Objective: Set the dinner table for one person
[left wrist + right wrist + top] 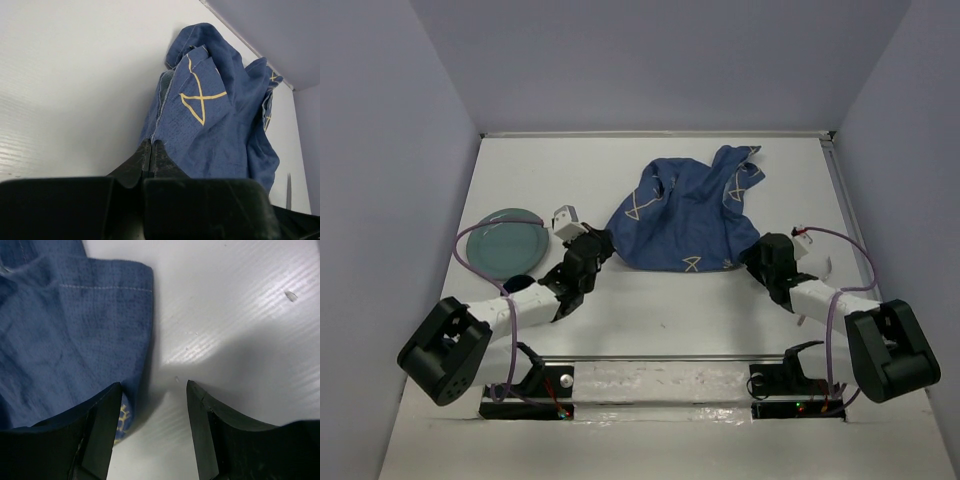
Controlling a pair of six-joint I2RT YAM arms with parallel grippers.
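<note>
From above, the dinner table (650,310) fills the middle of the frame, and the blue cloth (690,215) lies bunched on it just above centre, wider across than it is deep. The left gripper (592,248) sits at the cloth's lower left edge and the right gripper (765,258) at its lower right corner, so the cloth lies between the two, each arm nearest its own side. A teal plate (505,243) rests at the left of the frame, apart from the cloth.

In the left wrist view, the left gripper (151,149) has its jaws pressed together at lower centre. The cloth's (215,115) near edge runs down into their tips, so it looks pinched there. The heap rises away towards the upper right.

In the right wrist view, the right gripper (154,392) stands with jaws apart and the cloth's edge between them, beside bare tabletop (240,315). The cloth (65,325) fills the upper left, its side edge running down beside the left-hand finger (102,430). A fuller grip here probably needs a small shift towards the left of the frame.
</note>
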